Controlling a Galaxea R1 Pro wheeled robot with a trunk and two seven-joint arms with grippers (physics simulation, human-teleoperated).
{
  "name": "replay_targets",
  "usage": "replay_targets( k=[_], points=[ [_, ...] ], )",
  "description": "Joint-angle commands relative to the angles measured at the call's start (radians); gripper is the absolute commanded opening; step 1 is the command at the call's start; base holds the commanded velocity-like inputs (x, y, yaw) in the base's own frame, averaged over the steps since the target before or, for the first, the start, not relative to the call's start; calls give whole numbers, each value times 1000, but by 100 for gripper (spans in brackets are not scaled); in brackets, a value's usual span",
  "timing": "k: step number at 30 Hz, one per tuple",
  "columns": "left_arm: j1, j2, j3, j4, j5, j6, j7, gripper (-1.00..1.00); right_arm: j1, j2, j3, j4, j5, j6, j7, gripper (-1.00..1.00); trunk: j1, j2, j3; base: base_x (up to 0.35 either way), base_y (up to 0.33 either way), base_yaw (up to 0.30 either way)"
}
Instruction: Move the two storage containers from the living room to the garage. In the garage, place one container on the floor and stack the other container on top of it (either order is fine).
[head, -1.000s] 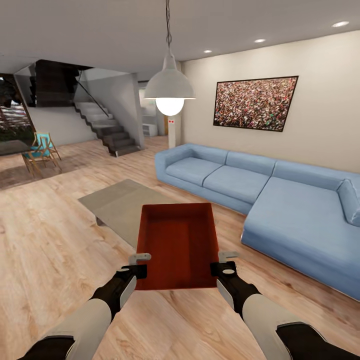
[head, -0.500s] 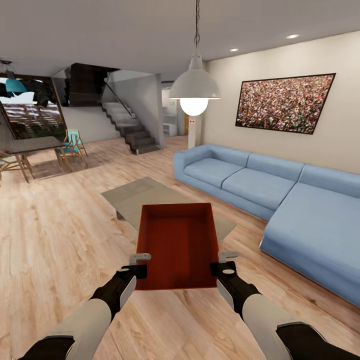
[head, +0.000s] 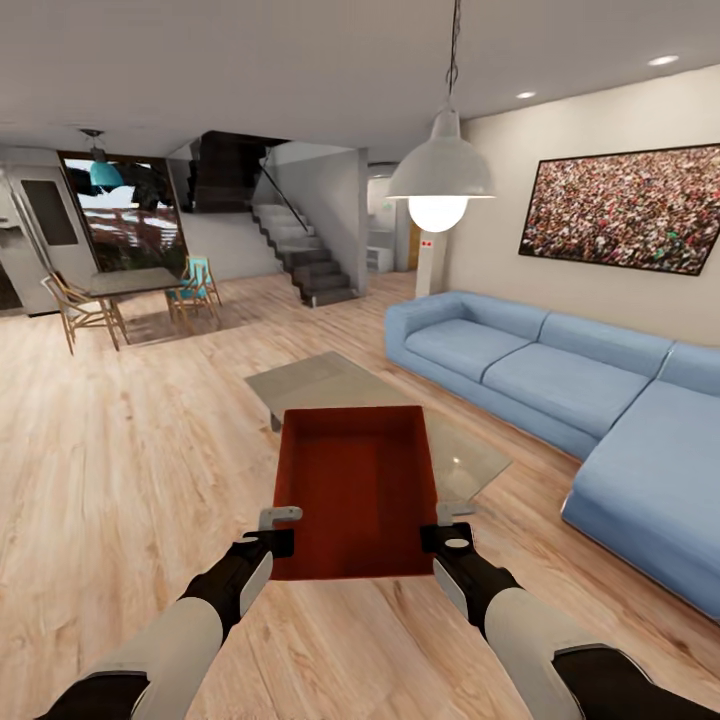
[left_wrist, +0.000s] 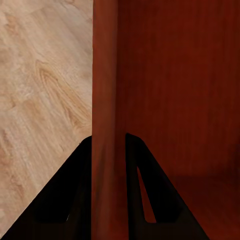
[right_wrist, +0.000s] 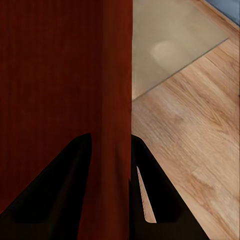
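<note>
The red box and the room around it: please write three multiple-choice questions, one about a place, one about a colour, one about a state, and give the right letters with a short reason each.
1. Where is the low glass table?
A. Between the red box and the sofa
B. Under the stairs
C. Behind the dining chairs

2. What colour is the sofa?
A. Green
B. Light blue
C. Brown

3. How is the red box held?
A. By the left gripper alone
B. It lies on the floor
C. By both grippers, one on each side wall

Answers:
1. A, the table lies just beyond the red box, before the sofa.
2. B, its cushions are light blue.
3. C, the left gripper and right gripper each clamp a side wall.
</note>
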Motion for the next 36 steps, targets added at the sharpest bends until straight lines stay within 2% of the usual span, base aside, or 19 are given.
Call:
replay_targets(
  k=[1, 36],
  points=[
    [-1, 1, -16, -4, 10, -48, 3, -100, -1, -13, 21, 4, -18, 5, -2, -100, 1, -2, -2, 0, 0, 270],
    [-1, -1, -16, -4, 10, -45, 3, -100, -1, -13, 21, 4, -18, 5, -2, -100, 1, -2, -2, 0, 0, 270]
  ],
)
